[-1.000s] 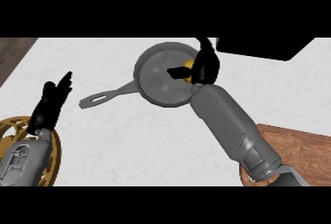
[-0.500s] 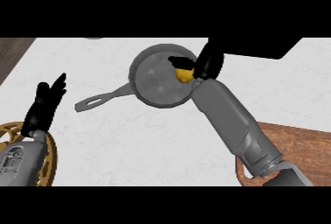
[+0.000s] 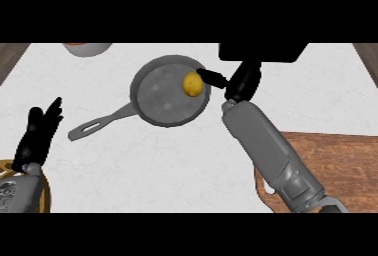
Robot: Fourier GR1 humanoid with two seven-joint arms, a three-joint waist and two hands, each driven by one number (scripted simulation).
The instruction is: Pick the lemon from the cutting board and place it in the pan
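Cutting board [image 3: 332, 160] wood fills the near right corner of the white counter [image 3: 148, 170], and the grey right forearm [image 3: 267, 150] crosses its left edge on the way up. At the near left corner shows part of a golden ring-shaped object [image 3: 43, 197], too cut off to name. Just beyond it the left hand [image 3: 38, 135] rests by the left edge, fingers straight and pointing up, holding nothing.

Past mid-counter lies the grey pan [image 3: 159, 97], its handle [image 3: 100, 126] angled toward the near left. The lemon [image 3: 193, 84] sits inside the pan, against its right rim. The right hand [image 3: 244, 80] hovers just beside that rim, spread and gripping nothing, its thumb [image 3: 212, 77] stretched toward the lemon.

At the far edge stand a bowl [image 3: 87, 48], left, and a black block [image 3: 269, 51], right.
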